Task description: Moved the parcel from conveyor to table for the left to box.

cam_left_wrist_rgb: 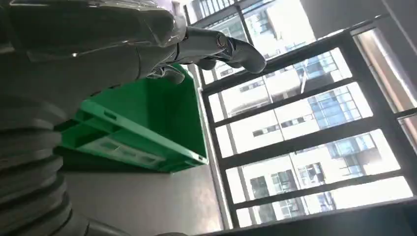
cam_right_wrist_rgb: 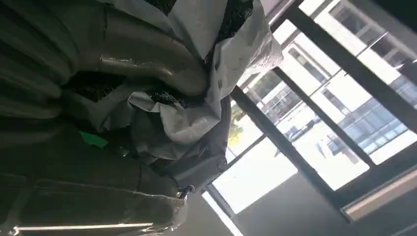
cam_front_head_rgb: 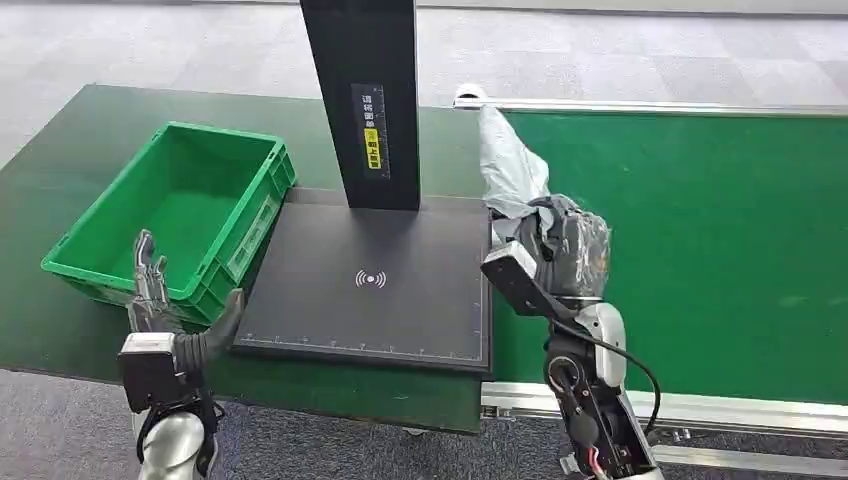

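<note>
1. My right hand [cam_front_head_rgb: 560,250] holds the soft grey plastic parcel bag [cam_front_head_rgb: 510,165]. My fingers are wrapped tight around its lower end. The rest of the bag sticks up and away from my hand, over the edge where the flat green conveyor belt [cam_front_head_rgb: 700,240] meets the flat black scanning pad [cam_front_head_rgb: 370,280].

2. The bag is floppy and slippery. I think it could slide out of my fingers if I swing it too fast. Then it would drop back on the belt, or into the gap beside the pad.

3. The long loose end hangs free. It could bump the tall black post [cam_front_head_rgb: 362,100] that stands at the back of the pad. That could tug the bag out of my hold or knock it sideways.

4. In my right wrist view the crumpled bag [cam_right_wrist_rgb: 196,113] is bunched over my fingers. I cannot tell how much of it I really have. If I hold just a fold, it may tear or slip.

5. My left hand [cam_front_head_rgb: 160,300] holds nothing. Its fingers are spread apart, and it waits just beside the green plastic crate [cam_front_head_rgb: 250,200]. If I put the bag too far to the right on the table, my left hand may not reach it.

6. If I let go too high, the bag could flop off the pad's edge.
</note>
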Controlling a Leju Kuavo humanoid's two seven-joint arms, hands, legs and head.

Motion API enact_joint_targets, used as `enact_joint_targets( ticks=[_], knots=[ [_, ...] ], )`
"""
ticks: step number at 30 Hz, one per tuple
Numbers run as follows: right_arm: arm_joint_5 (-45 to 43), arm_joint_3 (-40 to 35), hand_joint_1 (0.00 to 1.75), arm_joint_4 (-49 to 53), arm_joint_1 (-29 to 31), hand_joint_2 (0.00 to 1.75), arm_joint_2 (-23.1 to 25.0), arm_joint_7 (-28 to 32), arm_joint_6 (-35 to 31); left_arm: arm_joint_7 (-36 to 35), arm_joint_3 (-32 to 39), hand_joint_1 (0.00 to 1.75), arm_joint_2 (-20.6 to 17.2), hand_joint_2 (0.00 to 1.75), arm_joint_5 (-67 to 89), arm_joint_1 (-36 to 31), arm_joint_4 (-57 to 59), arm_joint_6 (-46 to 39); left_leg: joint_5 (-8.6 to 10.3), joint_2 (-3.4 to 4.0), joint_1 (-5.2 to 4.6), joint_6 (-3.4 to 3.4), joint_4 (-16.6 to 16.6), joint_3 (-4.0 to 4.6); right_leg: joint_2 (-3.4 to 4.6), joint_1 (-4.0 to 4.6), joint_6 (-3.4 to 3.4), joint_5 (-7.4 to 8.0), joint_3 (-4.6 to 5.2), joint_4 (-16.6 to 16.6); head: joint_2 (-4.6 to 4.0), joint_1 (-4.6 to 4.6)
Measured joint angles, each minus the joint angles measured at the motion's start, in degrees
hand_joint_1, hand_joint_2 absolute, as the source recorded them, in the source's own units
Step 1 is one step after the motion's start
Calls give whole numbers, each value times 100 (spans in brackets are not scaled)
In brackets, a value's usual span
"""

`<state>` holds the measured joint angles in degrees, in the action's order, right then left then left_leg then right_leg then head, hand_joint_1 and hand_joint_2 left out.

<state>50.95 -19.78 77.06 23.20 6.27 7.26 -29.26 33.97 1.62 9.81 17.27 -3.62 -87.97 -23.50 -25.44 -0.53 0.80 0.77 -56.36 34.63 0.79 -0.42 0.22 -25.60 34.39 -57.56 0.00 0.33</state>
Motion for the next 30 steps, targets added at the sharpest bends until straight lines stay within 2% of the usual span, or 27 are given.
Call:
enact_joint_targets(
  ticks=[6,14,15,16,30],
  knots=[
    [-427,-697,175,-1186,681,175,456,122,246,-9,135,0,-142,175,-31,-257,11,-2,1,0,1,2,0,1,0,0,-3,-3,5,-2,0,0],
    [-970,-1226,175,-2059,961,175,850,324,669,18,232,0,-275,175,-123,-302,15,-94,-4,-2,0,1,0,4,0,0,-6,-10,6,-1,0,-2],
    [-1008,-1268,141,-2115,972,175,876,332,712,18,249,0,-284,175,-127,-302,15,-101,-4,-2,0,1,0,4,0,0,-6,-10,6,-1,0,0],
    [-1040,-1309,0,-2167,987,175,900,341,749,18,267,0,-293,175,-136,-302,15,-101,-4,-2,0,1,0,4,0,0,-6,-10,7,-1,-2,-2],
    [-2313,-1514,0,-2561,1170,175,1069,512,1902,18,334,0,-308,175,-79,-351,162,157,-4,-1,-1,1,0,3,0,-1,-7,-10,8,-1,0,0]
  ],
)
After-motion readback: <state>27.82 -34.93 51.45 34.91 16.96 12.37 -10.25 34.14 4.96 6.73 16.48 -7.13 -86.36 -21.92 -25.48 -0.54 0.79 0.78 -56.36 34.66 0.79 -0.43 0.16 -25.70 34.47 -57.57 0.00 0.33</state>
